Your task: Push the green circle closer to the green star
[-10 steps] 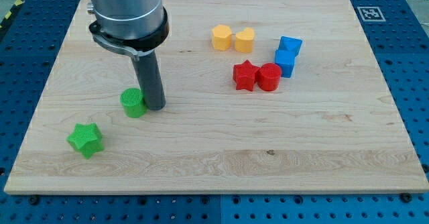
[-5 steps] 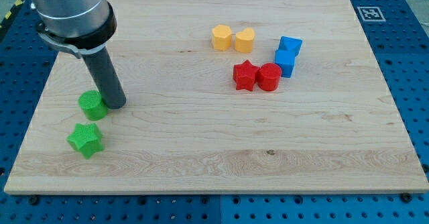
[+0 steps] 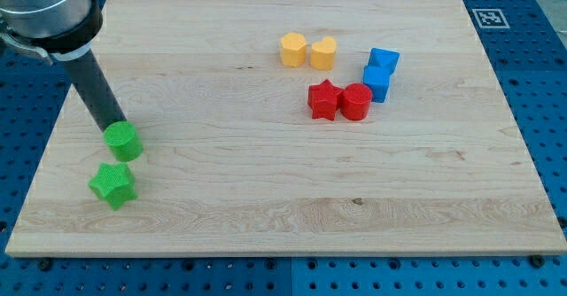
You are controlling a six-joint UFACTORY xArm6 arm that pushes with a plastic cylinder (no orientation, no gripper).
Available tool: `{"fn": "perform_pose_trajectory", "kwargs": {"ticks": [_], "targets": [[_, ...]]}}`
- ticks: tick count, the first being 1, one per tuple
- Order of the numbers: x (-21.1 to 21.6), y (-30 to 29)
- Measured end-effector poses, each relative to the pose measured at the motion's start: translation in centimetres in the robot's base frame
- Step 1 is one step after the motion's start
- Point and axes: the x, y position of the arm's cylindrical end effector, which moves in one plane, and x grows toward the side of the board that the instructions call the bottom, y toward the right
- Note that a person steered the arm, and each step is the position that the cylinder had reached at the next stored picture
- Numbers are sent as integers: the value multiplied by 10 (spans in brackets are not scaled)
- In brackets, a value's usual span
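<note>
The green circle sits near the board's left edge, just above and slightly right of the green star, with a small gap between them. My tip stands at the circle's upper left edge, touching or nearly touching it. The dark rod slants up to the view's top left.
Two yellow blocks lie at the upper middle. A red star and red circle sit side by side right of centre, with two blue blocks just above right of them. The wooden board's left edge is close to the green blocks.
My tip pushed the green circle left toward the green star, then moved from the circle's right side round to its upper left. The star has not moved.
</note>
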Motion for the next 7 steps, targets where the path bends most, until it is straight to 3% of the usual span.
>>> {"fn": "perform_pose_trajectory", "kwargs": {"ticks": [2,5,6,7], "targets": [[-12,-2],[15,-3],[12,-3],[-21,5]]}}
